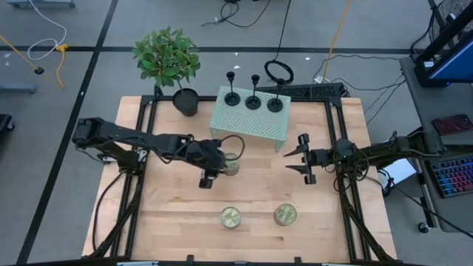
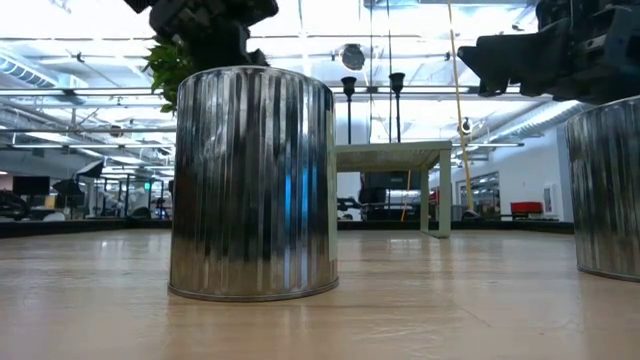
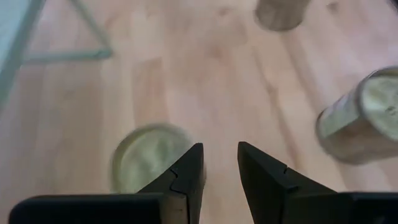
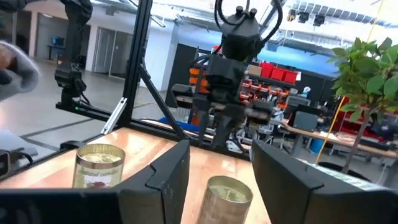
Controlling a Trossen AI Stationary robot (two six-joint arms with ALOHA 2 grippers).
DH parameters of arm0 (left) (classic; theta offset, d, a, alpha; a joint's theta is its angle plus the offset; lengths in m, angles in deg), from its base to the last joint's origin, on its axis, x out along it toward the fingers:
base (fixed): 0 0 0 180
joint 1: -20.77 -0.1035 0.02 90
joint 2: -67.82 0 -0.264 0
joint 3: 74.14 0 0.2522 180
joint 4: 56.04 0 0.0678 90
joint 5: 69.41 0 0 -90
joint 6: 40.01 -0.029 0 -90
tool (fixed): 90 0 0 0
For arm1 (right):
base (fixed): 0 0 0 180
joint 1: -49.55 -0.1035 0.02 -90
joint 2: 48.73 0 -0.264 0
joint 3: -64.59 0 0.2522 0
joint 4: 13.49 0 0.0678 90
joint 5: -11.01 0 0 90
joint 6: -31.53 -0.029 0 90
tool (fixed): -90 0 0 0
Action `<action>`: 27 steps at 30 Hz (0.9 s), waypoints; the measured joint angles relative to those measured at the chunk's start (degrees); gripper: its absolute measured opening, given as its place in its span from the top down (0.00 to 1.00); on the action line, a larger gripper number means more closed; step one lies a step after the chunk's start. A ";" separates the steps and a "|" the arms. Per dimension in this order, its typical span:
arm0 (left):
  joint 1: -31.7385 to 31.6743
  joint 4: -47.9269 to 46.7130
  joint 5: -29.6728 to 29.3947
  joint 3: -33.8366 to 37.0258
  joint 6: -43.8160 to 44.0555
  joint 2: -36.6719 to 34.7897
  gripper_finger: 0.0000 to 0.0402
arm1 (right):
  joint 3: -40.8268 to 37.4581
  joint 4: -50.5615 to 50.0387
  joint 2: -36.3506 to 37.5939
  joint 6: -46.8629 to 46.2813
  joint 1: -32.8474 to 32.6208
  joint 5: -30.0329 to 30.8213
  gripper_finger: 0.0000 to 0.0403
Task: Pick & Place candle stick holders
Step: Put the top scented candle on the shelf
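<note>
Three black candle stick holders [image 1: 253,98] stand by their round bases on a pale green perforated stand [image 1: 247,122] at the table's far middle. In the low view two of them [image 2: 397,85] show on the stand; I cannot see the third there. My left gripper [image 1: 211,171] hovers near the table's middle, fingers a little apart, beside a pale green-gold jar candle [image 3: 146,157]. My right gripper [image 1: 290,159] is open and empty at the middle right, fingers pointing toward the table's left; it also shows in the right wrist view [image 4: 221,155].
Two more jar candles [image 1: 230,216] [image 1: 284,214] stand near the table's front edge. A potted plant [image 1: 168,63] stands at the far left corner. A black frame rail [image 1: 140,177] runs around the tabletop. Bare wood lies between the two grippers.
</note>
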 joint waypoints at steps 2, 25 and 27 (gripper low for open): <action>0.00 0.23 2.57 0.14 -1.76 1.30 0.74 | 0.00 0.18 0.00 0.82 0.02 0.16 0.59; -4.24 1.17 -0.31 0.04 -4.49 9.30 0.74 | 0.11 0.28 -0.44 2.97 0.02 14.70 0.59; -4.24 0.93 -0.35 0.04 -4.59 9.26 0.75 | 0.11 -0.59 -0.42 1.77 0.02 19.51 0.59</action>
